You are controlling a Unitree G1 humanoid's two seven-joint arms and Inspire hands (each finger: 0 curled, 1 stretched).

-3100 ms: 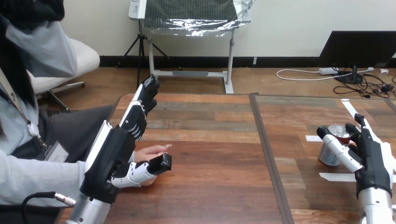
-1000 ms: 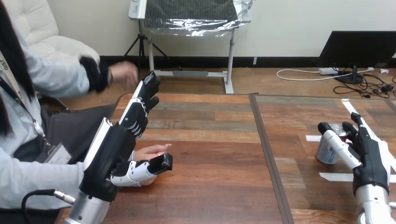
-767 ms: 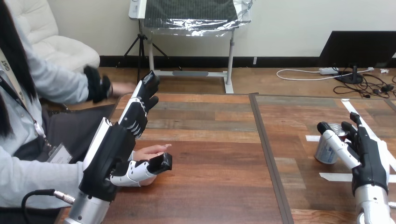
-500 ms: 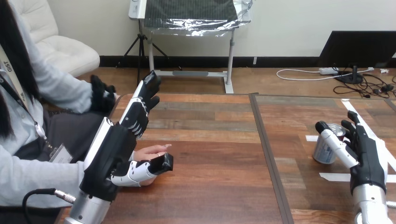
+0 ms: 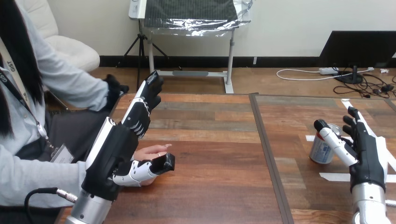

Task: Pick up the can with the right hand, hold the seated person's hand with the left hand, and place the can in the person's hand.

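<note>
The can (image 5: 320, 152) stands at 3 o'clock, half hidden by the thumb of the right hand (image 5: 369, 157) (its fingers straight and apart). The left hand (image 5: 116, 150), fingers straight too, covers part of the person's hand (image 5: 150, 150) at 9 o'clock

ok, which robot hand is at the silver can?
The right hand: its thumb lies against the silver can standing on the wooden table. The left hand is far off, beside the person's hand resting there.

Person's hand (image 5: 152, 150): near part hidden behind left hand (image 5: 114, 154). Can (image 5: 318, 153): right side hidden behind right hand (image 5: 369, 156).
</note>
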